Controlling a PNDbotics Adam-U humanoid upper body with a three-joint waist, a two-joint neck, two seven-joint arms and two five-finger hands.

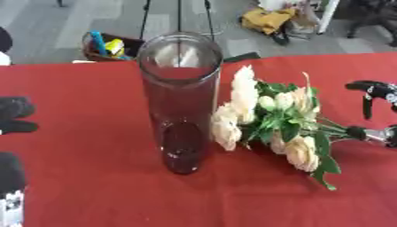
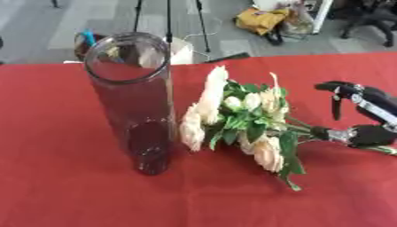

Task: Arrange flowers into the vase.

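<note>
One bouquet of cream roses [image 2: 240, 122] lying flat on the red desk [image 1: 93, 133], heads just beside the glass vase [image 1: 180, 102], stems running away from it toward the right hand [image 2: 364, 119]. Vase upright, empty, mouth open.

Right hand at the stem ends [image 2: 306, 131]: lower digit against the stems, upper finger raised and curved above them. Reads as a partly spread hand closing in, pinch not yet confirmed. Cannot tell contact for certain.

Step in hand, by judgement: gripping the stems. Best taken low on the stems, all of them gathered together, not a stray one. Then lifted clear of the vase rim, turned stems-down, lined up over the mouth before lowering. Tall narrow vase, likely to tip if nudged by the blooms; swing wide of it.

Hidden or unclear: palm and wrist of the right hand cut off at the view's edge. Stem ends masked by leaves and the hand. Dark shapes far from the vase at the left edge, probably the left hand [image 1: 14, 115]; finger state not readable. Lower vase tinted by the cloth behind.
</note>
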